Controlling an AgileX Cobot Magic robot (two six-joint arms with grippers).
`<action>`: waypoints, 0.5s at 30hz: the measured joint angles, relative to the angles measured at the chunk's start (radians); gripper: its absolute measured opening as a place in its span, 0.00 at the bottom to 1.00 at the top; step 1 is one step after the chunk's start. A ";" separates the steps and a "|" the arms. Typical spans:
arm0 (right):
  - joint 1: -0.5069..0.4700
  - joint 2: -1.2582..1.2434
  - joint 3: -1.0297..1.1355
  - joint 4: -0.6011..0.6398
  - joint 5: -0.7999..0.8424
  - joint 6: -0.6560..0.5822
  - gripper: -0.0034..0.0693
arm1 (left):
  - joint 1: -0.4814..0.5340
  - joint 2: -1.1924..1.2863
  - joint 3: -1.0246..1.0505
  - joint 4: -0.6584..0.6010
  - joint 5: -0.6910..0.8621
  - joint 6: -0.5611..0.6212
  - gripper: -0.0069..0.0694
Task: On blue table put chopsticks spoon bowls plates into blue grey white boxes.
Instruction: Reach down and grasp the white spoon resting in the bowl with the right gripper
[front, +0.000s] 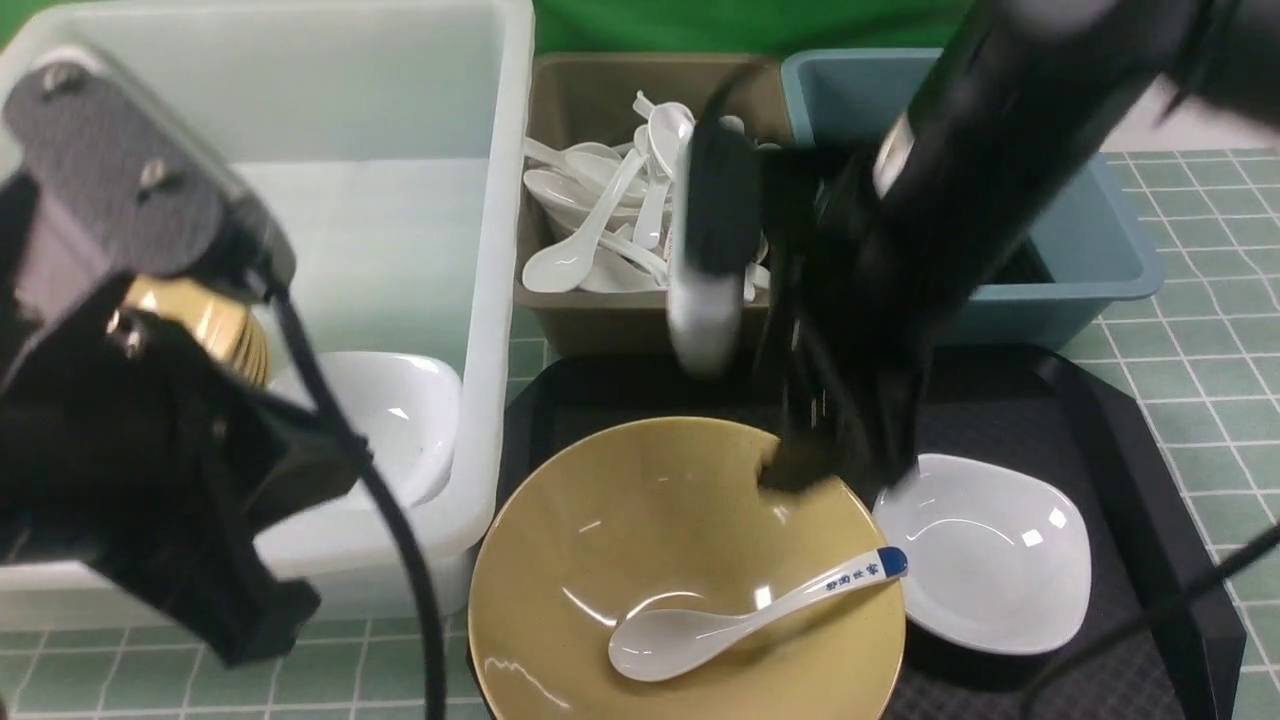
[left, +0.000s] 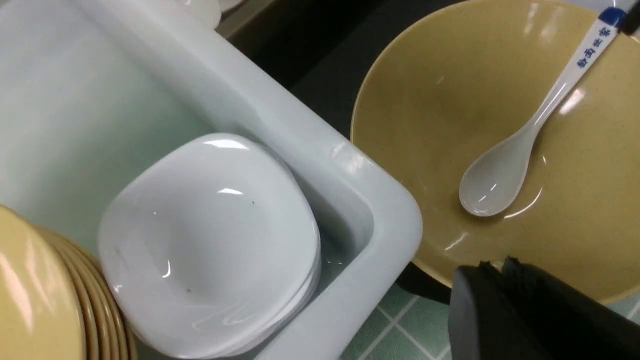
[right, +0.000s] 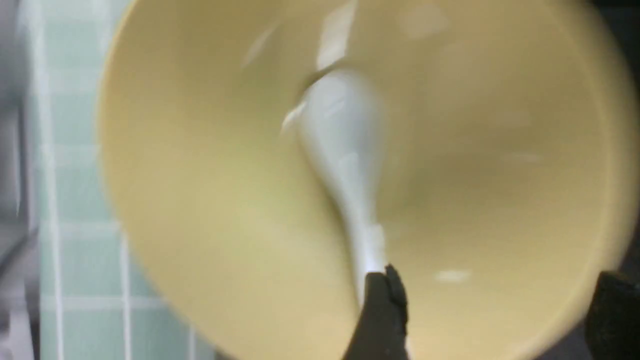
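Observation:
A tan bowl (front: 680, 570) sits on the black tray, with the blue-tipped spoon (front: 740, 620) lying inside it. My right gripper (front: 840, 465) hangs open over the bowl's far right rim. In the blurred right wrist view one finger (right: 382, 305) is inside the bowl beside the spoon's handle (right: 350, 165), and the other is outside the rim. A white plate (front: 985, 550) lies on the tray to the right. My left gripper (left: 500, 265) is shut and empty, by the bowl's (left: 500, 125) near rim and the white box's corner (left: 380, 210). The chopsticks are out of view.
The white box (front: 300, 200) holds stacked white plates (left: 210, 240) and tan bowls (left: 45, 300). The grey box (front: 600, 320) is full of plain white spoons (front: 610, 210). The blue box (front: 1090, 240) stands behind the black tray (front: 1130, 480) on the blue table (front: 1200, 330).

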 joint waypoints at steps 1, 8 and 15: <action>0.004 0.001 0.009 -0.008 -0.001 -0.004 0.79 | 0.000 -0.003 0.005 0.000 0.000 0.000 0.10; 0.042 0.108 0.061 -0.085 -0.017 -0.035 0.79 | 0.000 -0.005 0.066 -0.001 -0.017 0.003 0.10; 0.042 0.249 0.061 -0.092 -0.029 -0.037 0.65 | 0.000 -0.005 0.086 -0.001 -0.083 0.001 0.10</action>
